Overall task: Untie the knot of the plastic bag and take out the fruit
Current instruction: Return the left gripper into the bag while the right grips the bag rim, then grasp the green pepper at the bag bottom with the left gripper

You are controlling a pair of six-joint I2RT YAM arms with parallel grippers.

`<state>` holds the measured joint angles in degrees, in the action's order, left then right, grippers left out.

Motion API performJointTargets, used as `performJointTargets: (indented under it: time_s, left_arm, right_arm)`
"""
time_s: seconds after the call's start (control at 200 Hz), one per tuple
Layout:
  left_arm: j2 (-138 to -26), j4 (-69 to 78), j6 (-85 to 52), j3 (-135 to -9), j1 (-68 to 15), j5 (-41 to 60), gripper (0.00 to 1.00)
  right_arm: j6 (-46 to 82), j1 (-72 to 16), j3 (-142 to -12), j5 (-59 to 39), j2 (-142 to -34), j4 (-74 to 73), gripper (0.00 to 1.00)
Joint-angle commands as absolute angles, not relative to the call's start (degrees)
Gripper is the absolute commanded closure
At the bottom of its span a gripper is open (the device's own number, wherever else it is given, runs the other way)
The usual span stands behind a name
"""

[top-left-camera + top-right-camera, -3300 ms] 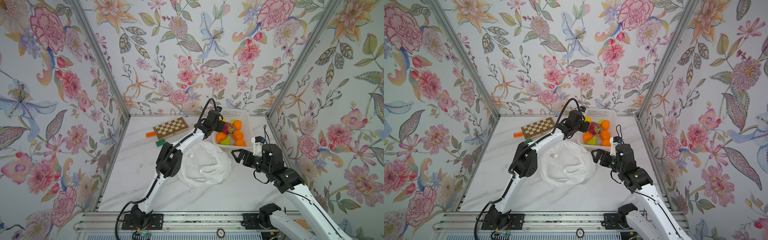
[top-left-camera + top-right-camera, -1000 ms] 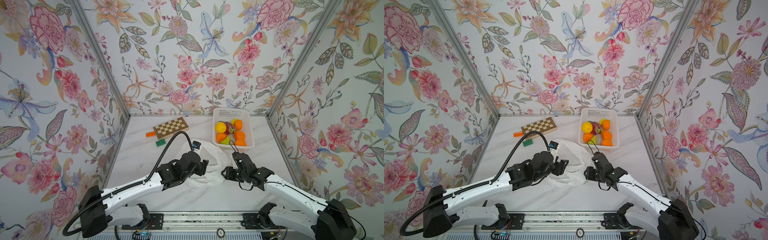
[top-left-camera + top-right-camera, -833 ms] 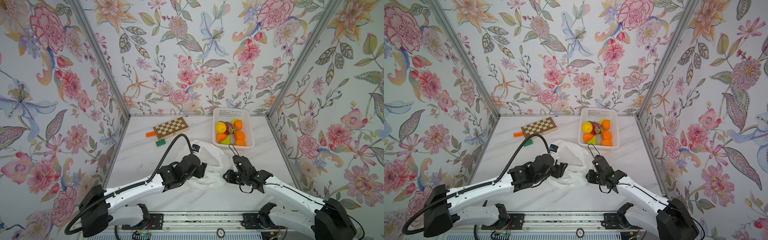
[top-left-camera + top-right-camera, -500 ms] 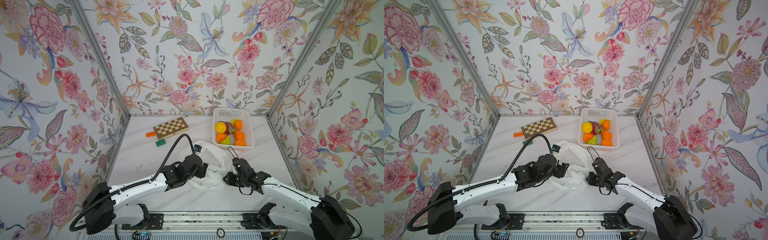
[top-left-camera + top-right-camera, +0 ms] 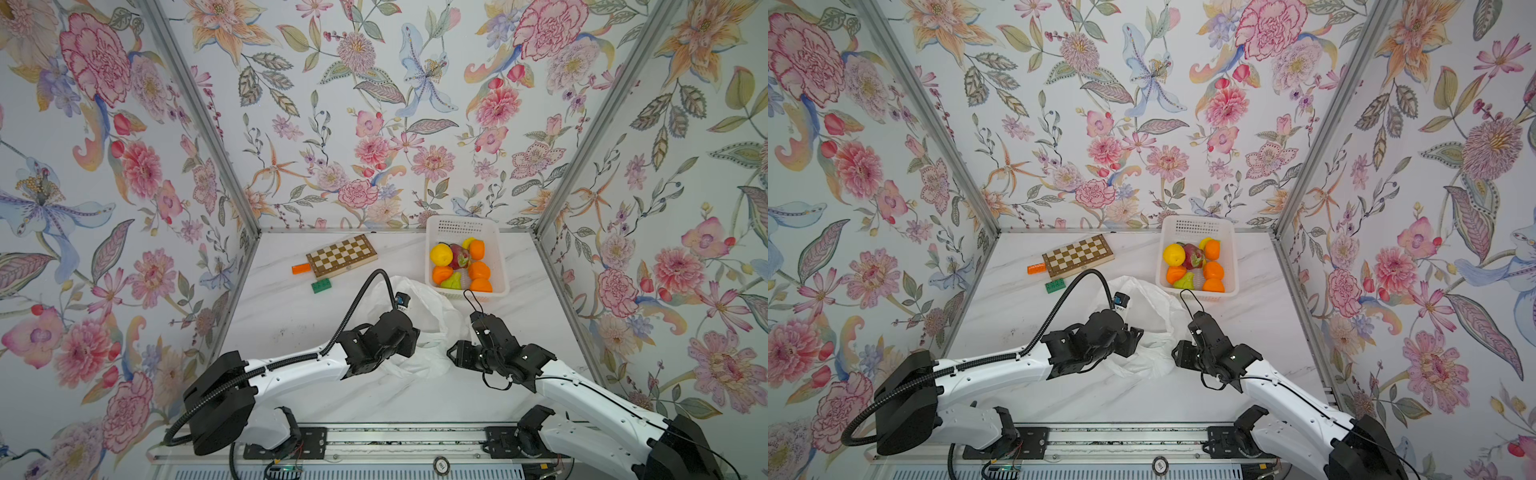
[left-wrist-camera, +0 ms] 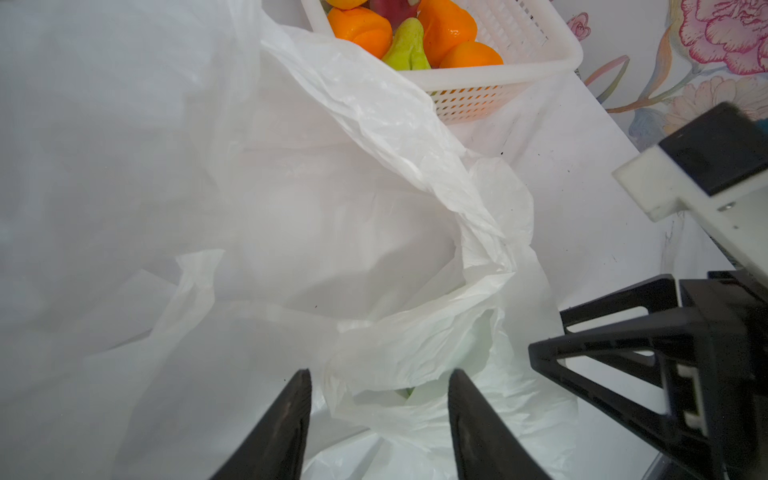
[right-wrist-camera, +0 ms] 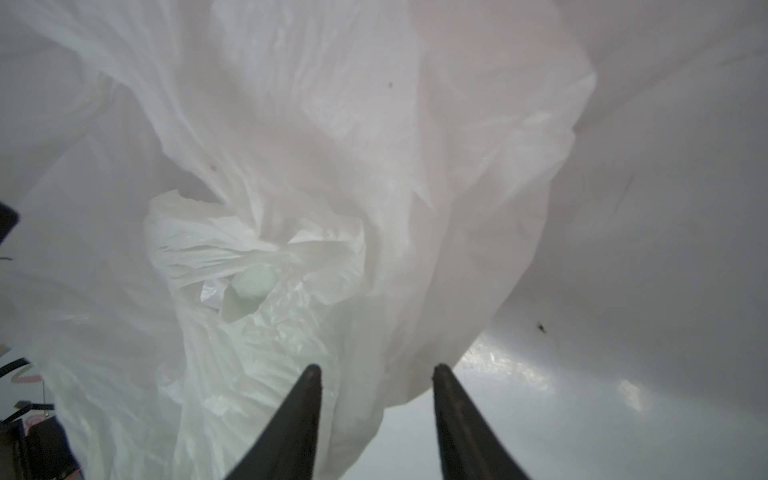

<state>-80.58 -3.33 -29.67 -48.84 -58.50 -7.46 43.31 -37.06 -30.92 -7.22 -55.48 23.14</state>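
Neighbouring plastic bag (image 5: 430, 305): white basket (image 5: 501, 266); chessboard (image 5: 341, 260)

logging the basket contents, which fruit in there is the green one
The pear-shaped green fruit at the white basket's end nearest the plastic bag, wedged between oranges. Every other piece in the basket is orange, yellow or pink-red.

plastic bag (image 5: 432, 303): thin translucent white plastic film, crinkled, faint sheen.
basket (image 5: 459, 226): rigid white plastic, perforated walls, smooth rim.
fruit (image 5: 478, 270): smooth, glossy skins.
tabletop (image 5: 282, 324): white marble-look surface, smooth, lightly reflective.
chessboard (image 5: 341, 255): wood, checkered, satin finish.
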Motion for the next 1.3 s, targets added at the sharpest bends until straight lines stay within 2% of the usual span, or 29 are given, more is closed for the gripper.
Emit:
performJointTargets:
  time_s: [0.0, 0.14, 0.215, 0.26, 0.345, 0.51, 0.63, 0.876, 1.101, 1.291]
  left_arm:
    - [-81.3, 0.1, -30.3, -47.9, -57.9, -5.8, 0.49]
    - [-80.9, 1.6, -30.4, -48.2, -57.9, -5.3, 0.50]
    - [-81.1, 0.9, -30.3, -48.4, -57.9, -5.8, 0.50]
    - [-81.1, 0.8, -30.3, -48.3, -57.9, -5.8, 0.50]
    - [-81.0, 0.6, -30.3, -48.1, -57.9, -5.7, 0.49]
    - [-81.2, 0.2, -29.8, -48.3, -58.0, -6.1, 0.49]
    - [-82.8, 0.8, -28.8, -49.6, -57.9, -5.0, 0.48]
    - [-90.6, 2.4, -29.2, -53.7, -57.9, -1.8, 0.47]
    - [-96.1, 3.7, -28.5, -56.7, -57.6, 0.3, 0.46]
    - [-96.4, 5.2, -29.9, -53.7, -56.8, 4.1, 0.49]
  right_arm:
    - [48.7, -37.6, -34.9, -8.6, -53.2, 22.9, 0.39]
    - [51.3, -37.9, -35.6, -8.6, -53.8, 18.6, 0.31]
    - [50.0, -38.2, -35.8, -9.2, -56.9, 17.4, 0.21]
    - [48.3, -38.4, -36.0, -8.3, -59.1, 18.5, 0.19]
    - [46.1, -38.6, -35.2, -7.0, -61.9, 20.5, 0.29]
    - [44.9, -38.9, -29.3, -6.3, -62.0, 21.7, 0.64]
    - [44.7, -39.1, -24.5, -6.1, -61.4, 21.3, 0.75]
    - [43.3, -40.2, -22.3, -6.4, -63.2, 18.0, 0.77]
    - [39.8, -43.1, -21.5, -3.4, -66.7, 11.0, 0.85]
    - [38.3, -43.8, -21.6, -0.5, -64.6, 12.3, 0.86]
